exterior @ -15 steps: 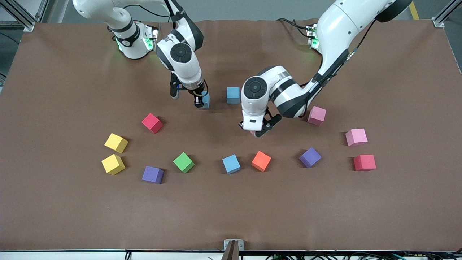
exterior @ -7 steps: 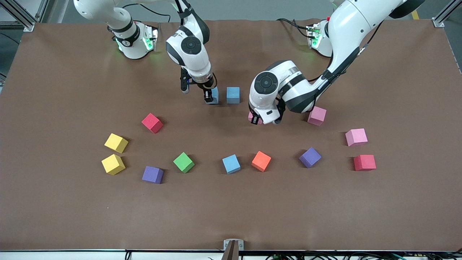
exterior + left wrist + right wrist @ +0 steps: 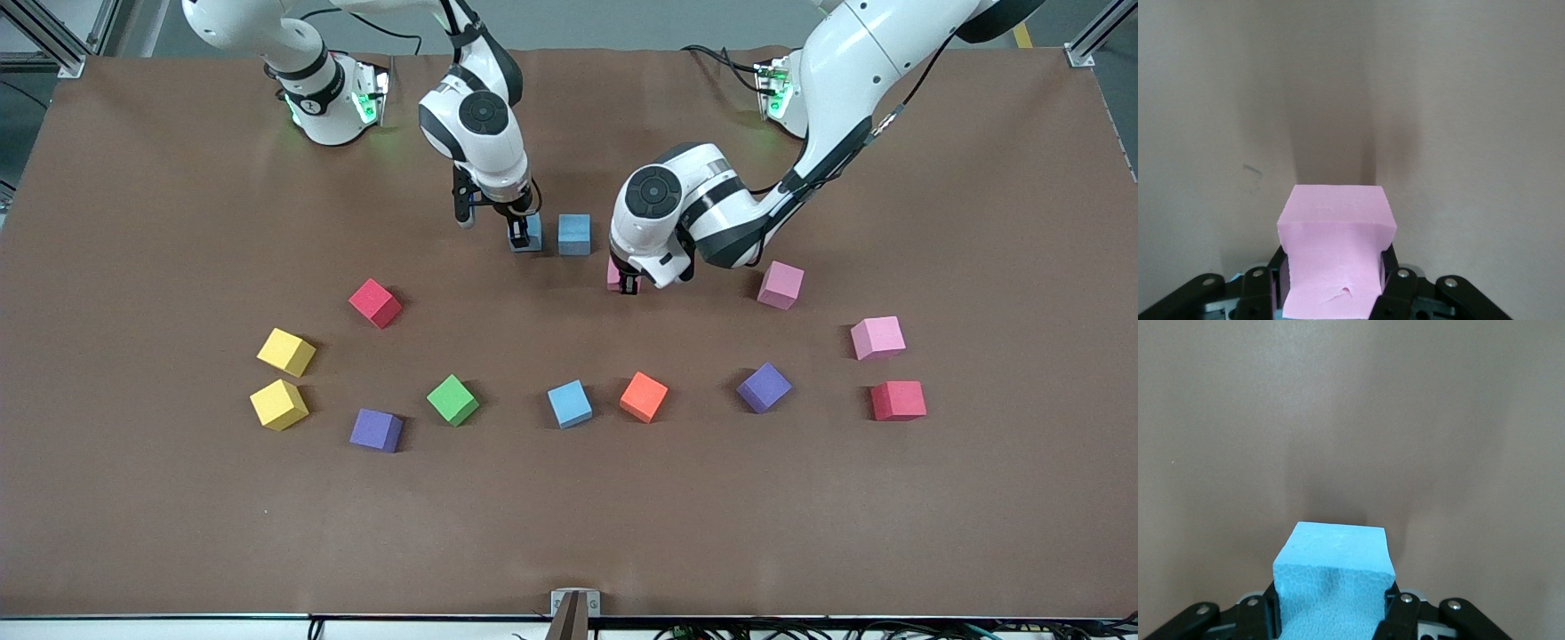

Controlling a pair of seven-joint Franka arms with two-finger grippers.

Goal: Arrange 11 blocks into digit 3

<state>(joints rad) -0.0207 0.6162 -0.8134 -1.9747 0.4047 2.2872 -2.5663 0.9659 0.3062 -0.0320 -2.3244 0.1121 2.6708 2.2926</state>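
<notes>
Beside set blue block (image 3: pixel 574 234): right claw (image 3: pixel 521 238) grips blue block (image 3: pixel 1333 577), extending a row.
Left claw (image 3: pixel 626 283): grasps pink block (image 3: pixel 1334 250) nearby, probably to place it next.

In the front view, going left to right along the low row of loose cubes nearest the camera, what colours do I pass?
Yellow cube → purple cube → green cube → light blue cube → orange cube → second purple cube → red cube.
</notes>
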